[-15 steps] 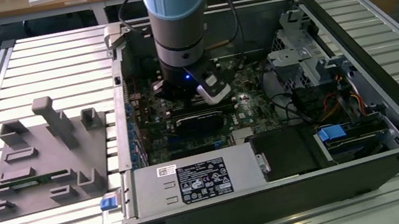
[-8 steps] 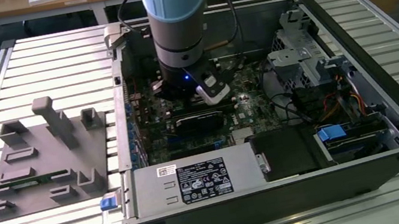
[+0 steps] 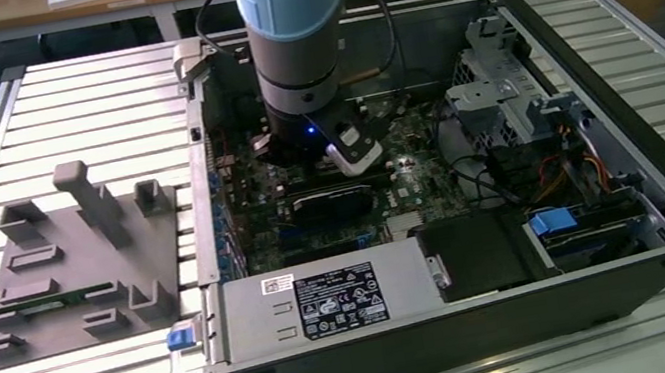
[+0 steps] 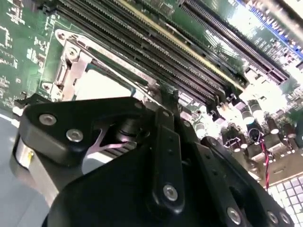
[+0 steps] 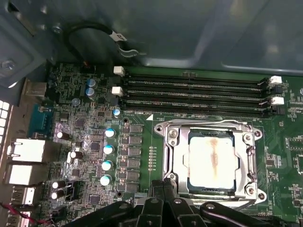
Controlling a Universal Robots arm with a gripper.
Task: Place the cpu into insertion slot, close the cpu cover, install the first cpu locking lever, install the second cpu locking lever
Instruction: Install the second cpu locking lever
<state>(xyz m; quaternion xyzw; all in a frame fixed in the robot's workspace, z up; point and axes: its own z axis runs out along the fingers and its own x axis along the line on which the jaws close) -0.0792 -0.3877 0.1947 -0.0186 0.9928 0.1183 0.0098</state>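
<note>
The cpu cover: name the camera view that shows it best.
The first wrist view: the cpu cover shows nearly whole from above, a silvery frame lying flat around the cpu. The second wrist view catches one corner at a slant. In the exterior view the arm stands in front of it.

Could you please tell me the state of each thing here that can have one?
cpu cover: folded down flat, closed.
cpu: lying flat within the cover's cut-out, top smeared.
computer case: side open, interior exposed.
gripper: low inside the case, at the cover's edge.
</note>
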